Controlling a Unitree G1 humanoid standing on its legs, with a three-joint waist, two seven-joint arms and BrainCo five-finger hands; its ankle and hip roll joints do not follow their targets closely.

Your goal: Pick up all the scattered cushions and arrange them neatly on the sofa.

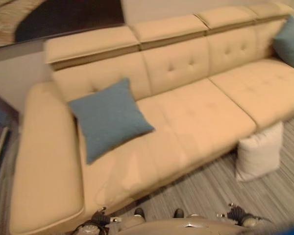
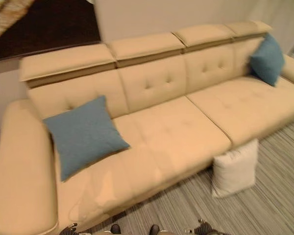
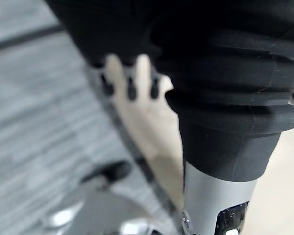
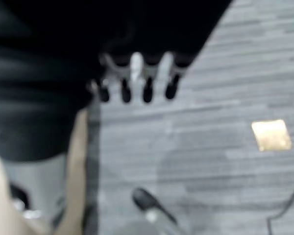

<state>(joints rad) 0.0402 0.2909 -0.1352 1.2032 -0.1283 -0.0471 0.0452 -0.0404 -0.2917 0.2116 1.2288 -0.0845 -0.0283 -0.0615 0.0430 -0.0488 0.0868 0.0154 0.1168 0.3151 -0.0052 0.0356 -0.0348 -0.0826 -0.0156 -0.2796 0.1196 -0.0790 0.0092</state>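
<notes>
A blue cushion [image 1: 108, 117] leans against the backrest at the left end of the tan sofa [image 1: 196, 117], beside the armrest. A second blue cushion [image 1: 289, 41] stands against the backrest at the far right end. On the floor a white cushion [image 1: 259, 152] leans upright against the sofa's front edge, right of the middle. My left hand [image 3: 131, 83] hangs low by the sofa's base, fingers straight and holding nothing. My right hand [image 4: 147, 73] hangs over the carpet, fingers also straight and empty. Both hands are well short of every cushion.
Grey striped carpet [image 2: 274, 205] runs along the sofa's front. A small gold floor plate [image 4: 271, 135] sits in the carpet near my right hand. A dark panel [image 1: 68, 17] is on the wall behind the sofa's left end.
</notes>
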